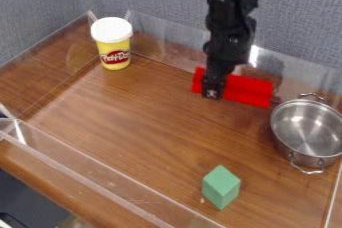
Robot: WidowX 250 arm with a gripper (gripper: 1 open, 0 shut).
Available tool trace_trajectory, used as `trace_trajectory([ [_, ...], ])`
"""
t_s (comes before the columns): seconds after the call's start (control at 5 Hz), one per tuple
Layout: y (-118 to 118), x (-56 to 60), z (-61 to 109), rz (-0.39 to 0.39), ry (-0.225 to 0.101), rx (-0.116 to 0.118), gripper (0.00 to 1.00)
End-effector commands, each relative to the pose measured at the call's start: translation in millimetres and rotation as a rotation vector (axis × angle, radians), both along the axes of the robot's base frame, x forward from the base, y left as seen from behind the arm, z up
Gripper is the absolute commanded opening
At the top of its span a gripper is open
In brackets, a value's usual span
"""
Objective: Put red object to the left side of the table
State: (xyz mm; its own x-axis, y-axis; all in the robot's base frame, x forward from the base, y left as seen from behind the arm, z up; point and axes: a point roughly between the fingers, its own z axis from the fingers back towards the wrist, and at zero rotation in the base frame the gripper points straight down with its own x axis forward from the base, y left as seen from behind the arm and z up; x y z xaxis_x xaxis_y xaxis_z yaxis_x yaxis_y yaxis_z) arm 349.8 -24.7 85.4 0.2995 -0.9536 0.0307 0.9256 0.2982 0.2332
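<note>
The step in hand looks like lifting the red block (245, 89), right of centre in the upper half of the frame: grip its left end squarely, raise it level (the pot (307, 131) sits just beside). The pincer (214, 85) is at that end, but whether it is clenched on it I cannot tell. One block, one pot, one Play-Doh tub (114, 44), one green cube (221, 186).

Block (249, 90) bright red; cube (221, 186) green; tabletop (134, 117) wood-grain brown.
</note>
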Motion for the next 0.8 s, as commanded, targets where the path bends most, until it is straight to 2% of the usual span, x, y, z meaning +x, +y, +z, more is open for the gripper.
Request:
trace_trajectory([
  [0.0, 15.1, -9.1, 49.9, 0.056, -0.088, 0.024, 0.0],
  [0.2, 32.6, -23.0, 75.4, 0.139, -0.106, 0.047, 0.0],
  [0.4, 55.1, -43.2, 84.9, 0.209, -0.096, 0.055, 0.0],
  [0.6, 77.6, -63.5, 76.8, 0.257, -0.07, 0.056, 0.0],
])
